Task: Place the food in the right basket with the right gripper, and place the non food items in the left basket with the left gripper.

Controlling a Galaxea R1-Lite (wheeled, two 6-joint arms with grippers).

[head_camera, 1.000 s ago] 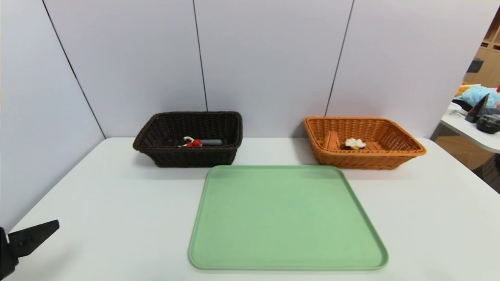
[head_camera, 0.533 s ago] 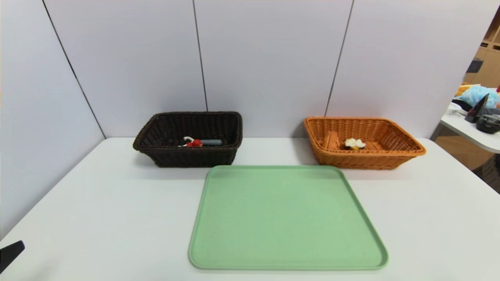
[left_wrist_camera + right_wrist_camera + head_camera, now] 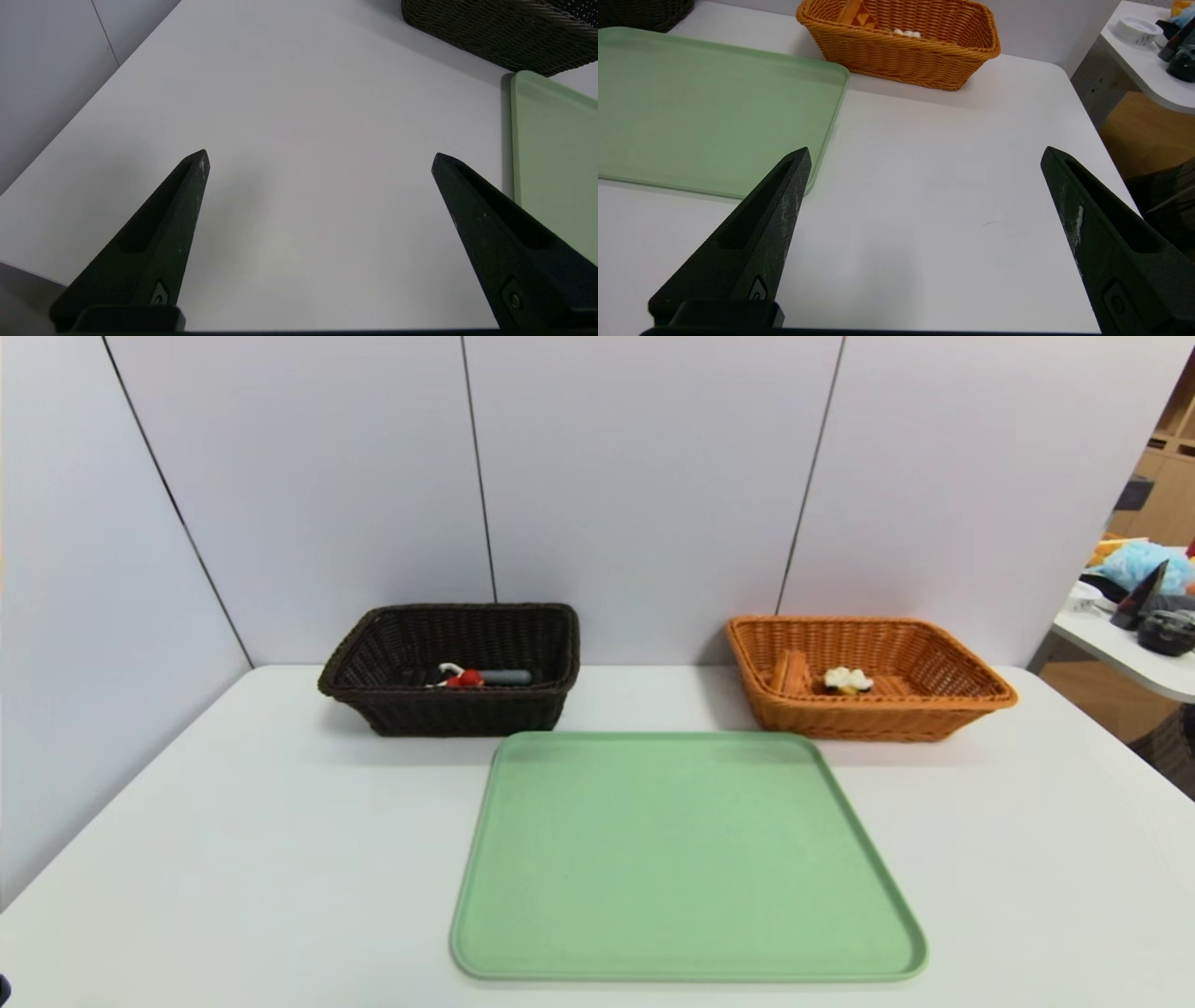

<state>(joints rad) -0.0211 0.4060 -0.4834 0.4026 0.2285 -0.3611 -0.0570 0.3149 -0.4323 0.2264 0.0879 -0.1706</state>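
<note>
Wicker is what we meet first from the head camera: behind the smooth green tray [image 3: 688,859], a rounded-corner rectangle with a low raised lip, stand two woven rectangular baskets. Beyond the tray's far left corner sits the dark brown basket [image 3: 392,705], holding the grey-handled peeler [image 3: 502,677] with the small red toy [image 3: 464,679] against its white head. Beyond the tray's far right corner sits the orange-tan basket [image 3: 943,709] with its flared rim, and in it the waffle wedge [image 3: 847,680], a separate white item to its right. All rest on a matte white table [image 3: 233,859] backed by pale grey wall panels; off past the tray's right side we see another white table [image 3: 1134,663] with dark clutter.

From the left wrist camera, our left gripper [image 3: 320,158] hangs over bare table beside the tray's [image 3: 556,154] left edge, its black tapered fingers [image 3: 168,219] spread wide with nothing between them.

From the right wrist camera, our right gripper [image 3: 925,155] hangs over bare table off the tray's [image 3: 691,107] right edge, its fingers [image 3: 1092,219] likewise wide apart and empty, the orange-tan basket [image 3: 906,60] farther on.
</note>
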